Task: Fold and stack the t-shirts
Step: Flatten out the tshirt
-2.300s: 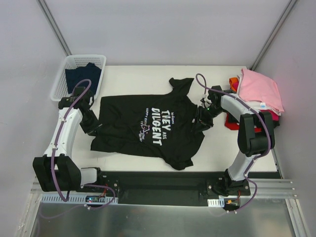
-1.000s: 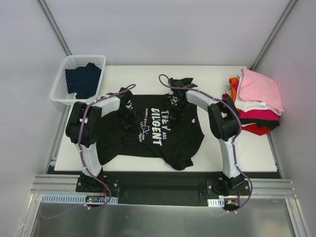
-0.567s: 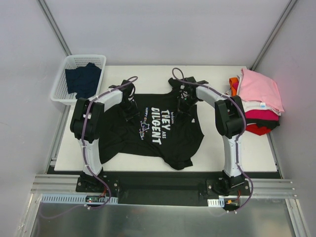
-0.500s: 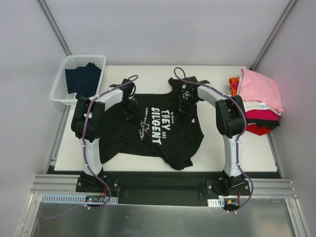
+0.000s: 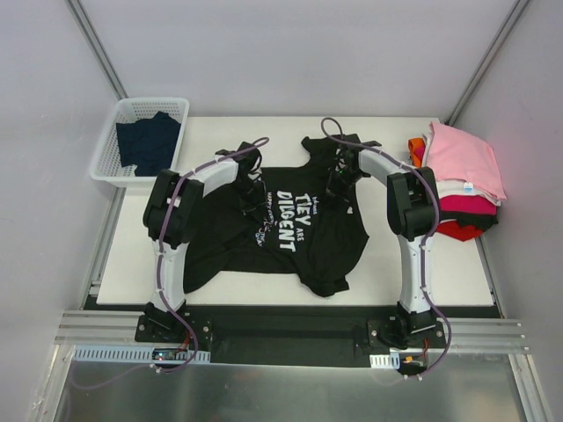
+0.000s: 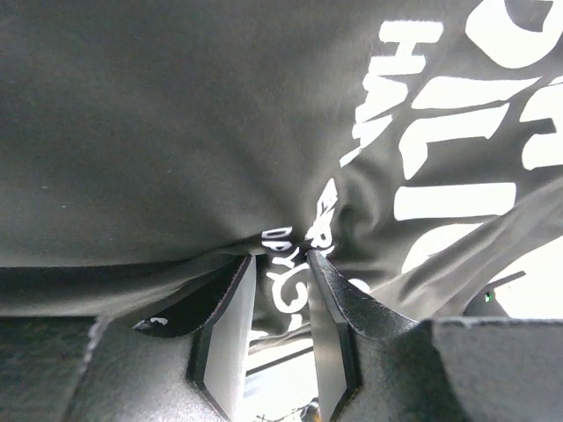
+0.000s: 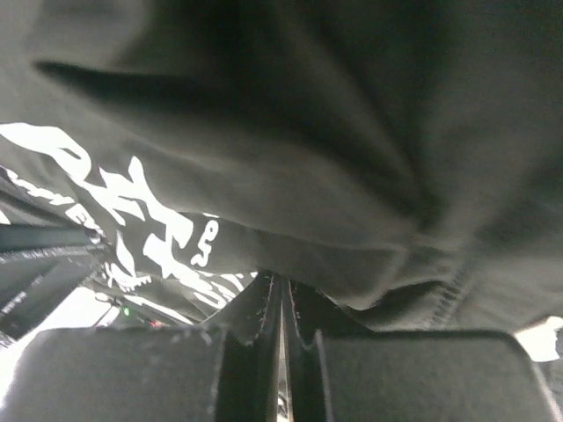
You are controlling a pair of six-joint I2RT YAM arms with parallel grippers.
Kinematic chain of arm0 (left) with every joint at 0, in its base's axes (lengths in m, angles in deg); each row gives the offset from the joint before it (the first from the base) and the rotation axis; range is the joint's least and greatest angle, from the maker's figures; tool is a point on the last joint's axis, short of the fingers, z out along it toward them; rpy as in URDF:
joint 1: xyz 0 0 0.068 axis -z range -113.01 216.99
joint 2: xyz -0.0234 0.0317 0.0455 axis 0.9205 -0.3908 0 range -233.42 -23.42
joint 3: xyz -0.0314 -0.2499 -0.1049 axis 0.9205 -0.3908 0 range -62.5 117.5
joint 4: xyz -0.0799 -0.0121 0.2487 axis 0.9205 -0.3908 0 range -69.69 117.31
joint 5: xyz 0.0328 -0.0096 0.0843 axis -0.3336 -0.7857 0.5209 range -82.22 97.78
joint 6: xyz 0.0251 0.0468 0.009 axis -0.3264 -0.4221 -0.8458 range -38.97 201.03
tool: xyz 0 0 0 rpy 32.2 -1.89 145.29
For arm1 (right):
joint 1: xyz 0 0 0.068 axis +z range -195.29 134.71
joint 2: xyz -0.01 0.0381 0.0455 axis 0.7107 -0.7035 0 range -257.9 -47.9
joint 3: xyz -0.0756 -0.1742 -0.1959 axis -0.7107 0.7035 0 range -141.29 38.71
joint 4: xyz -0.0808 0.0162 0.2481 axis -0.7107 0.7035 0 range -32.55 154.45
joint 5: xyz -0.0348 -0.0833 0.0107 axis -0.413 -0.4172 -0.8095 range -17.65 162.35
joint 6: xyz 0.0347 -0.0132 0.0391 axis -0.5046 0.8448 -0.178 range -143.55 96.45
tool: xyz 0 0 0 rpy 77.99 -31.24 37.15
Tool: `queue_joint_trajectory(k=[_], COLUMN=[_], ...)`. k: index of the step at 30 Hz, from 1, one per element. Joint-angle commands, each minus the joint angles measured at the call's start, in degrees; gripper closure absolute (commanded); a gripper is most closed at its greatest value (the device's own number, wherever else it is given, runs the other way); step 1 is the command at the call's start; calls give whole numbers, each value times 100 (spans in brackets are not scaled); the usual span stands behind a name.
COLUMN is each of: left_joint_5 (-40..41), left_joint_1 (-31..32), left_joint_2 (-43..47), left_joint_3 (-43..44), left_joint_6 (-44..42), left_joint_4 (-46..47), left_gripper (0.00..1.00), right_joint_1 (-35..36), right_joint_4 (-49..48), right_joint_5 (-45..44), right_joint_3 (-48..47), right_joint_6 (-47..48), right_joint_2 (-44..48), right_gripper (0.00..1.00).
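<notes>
Black t-shirt (image 5: 290, 237) lay spread just beside the white basket (image 5: 149, 141), bunched at mid-chest. Right gripper (image 7: 281, 290) was clamped on its cloth. Left gripper (image 6: 274, 264) had jaws partly apart round a pucker, grip unclear. Risk: left side could slip free and skew the fold.

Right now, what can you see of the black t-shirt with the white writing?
The black t-shirt is soft cloth with white chest lettering, lying print-up and rumpled on the table. The right gripper pinches its cloth shut. The left gripper, fingers parted, straddles a puckered fold by the print.
</notes>
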Motion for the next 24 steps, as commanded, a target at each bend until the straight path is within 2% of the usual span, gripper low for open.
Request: queue_joint_trajectory(k=[1,10,19,24], left_joint_5=[-163,4,320,434], left_joint_1=[33,-46,-696,-828], left_joint_2=[-116,-405,-731,-959], left_joint_3=[107,291,730,1011], left_joint_6=[-199,-401,-559,-700], left_joint_4=[-110,-241,-549,-646], left_gripper=[70,69,69,68], right_joint_1=[-343,-686,-695,-721], right_joint_4=[80,264,317,370], right_joint_5=[-486,-460,-495,-504], right_joint_3=[-213,-486,-240,-205], right_joint_6=[55,239,345,424], right_joint_2=[-109,-337,-118,-91], right_gripper=[99,98,97,98])
